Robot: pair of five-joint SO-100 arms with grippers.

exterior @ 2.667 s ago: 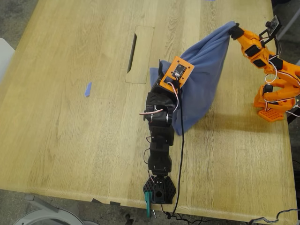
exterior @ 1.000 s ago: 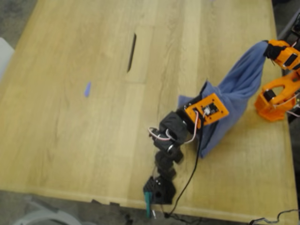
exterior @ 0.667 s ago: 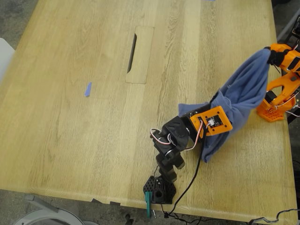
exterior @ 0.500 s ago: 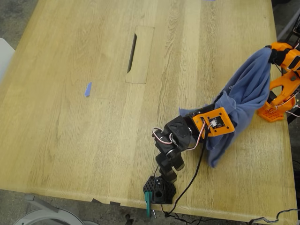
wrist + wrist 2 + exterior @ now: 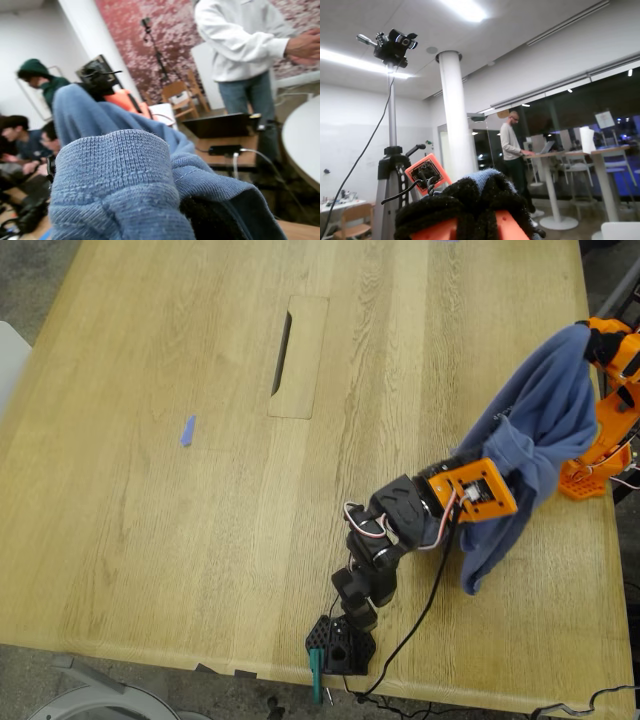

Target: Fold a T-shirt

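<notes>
1. The T-shirt point(image 5: 530, 430) hangs in the air as a blue drape between the two arms, over the tabletop point(image 5: 200, 490) near the exterior view's right edge.
2. It looks soft, light and limp, so a hem or shoulder edge would give the best hold.
3. The first claw point(image 5: 497, 483) pinches its lower bunched end.
4. The second claw point(image 5: 475, 210) grips the upper corner.
5. No print or writing can be read.
</notes>
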